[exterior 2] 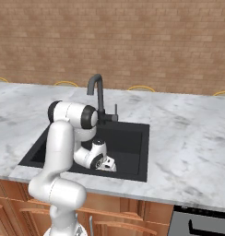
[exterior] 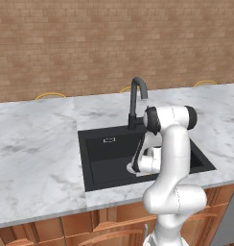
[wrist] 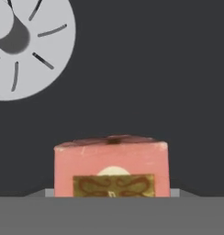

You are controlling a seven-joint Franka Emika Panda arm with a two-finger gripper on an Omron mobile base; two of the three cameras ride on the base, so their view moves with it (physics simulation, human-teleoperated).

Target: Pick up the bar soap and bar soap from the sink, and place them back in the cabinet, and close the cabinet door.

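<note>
The brick wall fills the back of the scene in both base views. Under it lies the white marble counter, wide and flat, and below its front edge are the low wooden cabinets with curved handles.

The black sink is set into the marble. Behind it stands the dark faucet, bent over the basin. The white arm rises in front of the counter and bends down into the sink, so the hand is low inside the basin, near its front wall.

In the hand view the floor of the sink is dark grey. The round silver drain is at the upper left, well apart from the soap. The pink soap lies on the basin floor, close before the camera, in the lower middle. It has a gold label with dark curls on the side that faces the camera, and a darker mark on its top.

The gripper is down in the sink beside the arm's last joint in the right base view. Its fingers are not clear in any view, so I cannot tell if it is wide, narrow, or holding the soap.
</note>
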